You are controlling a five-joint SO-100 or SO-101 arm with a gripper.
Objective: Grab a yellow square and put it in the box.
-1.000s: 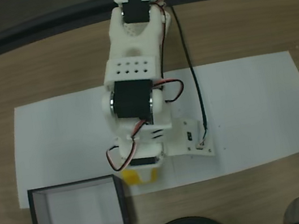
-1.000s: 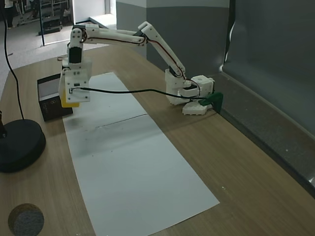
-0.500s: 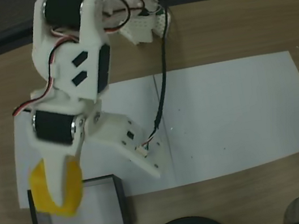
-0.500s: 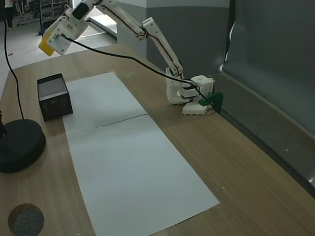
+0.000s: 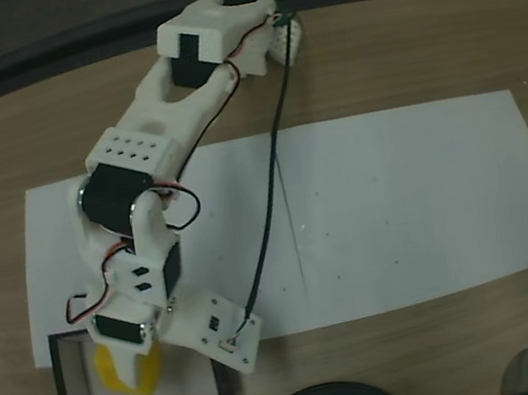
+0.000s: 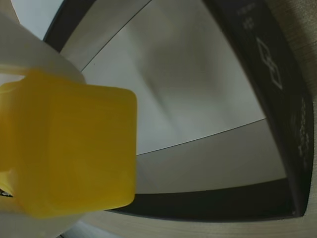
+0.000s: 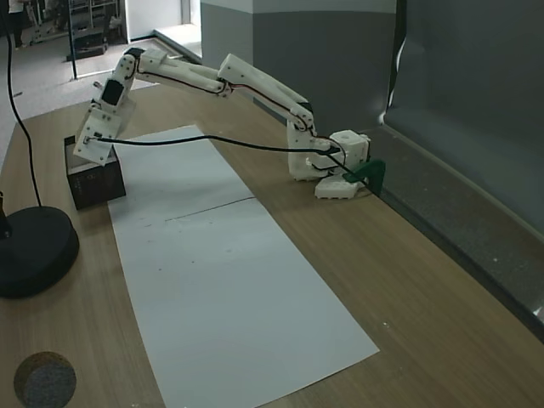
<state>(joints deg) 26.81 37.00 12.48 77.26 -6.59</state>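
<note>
in a fixed view from above, the box [image 5: 216,368] sits at the far left, low down, on the edge of the white paper [image 5: 417,202]. the gripper [image 5: 128,370] reaches down into the box, closed around the yellow square [image 5: 137,379], which hangs over the pale floor inside the black walls. the white arm [image 5: 150,151] stretches up and to the right toward its base at the top, and a black cable [image 5: 271,206] runs beside it. in the wrist view the yellow square [image 6: 64,148] is big at the left, and the box [image 6: 267,79] spreads out to the right. in another fixed view the box [image 7: 95,183] sits at the left by a round black stand [image 7: 30,251].
</note>
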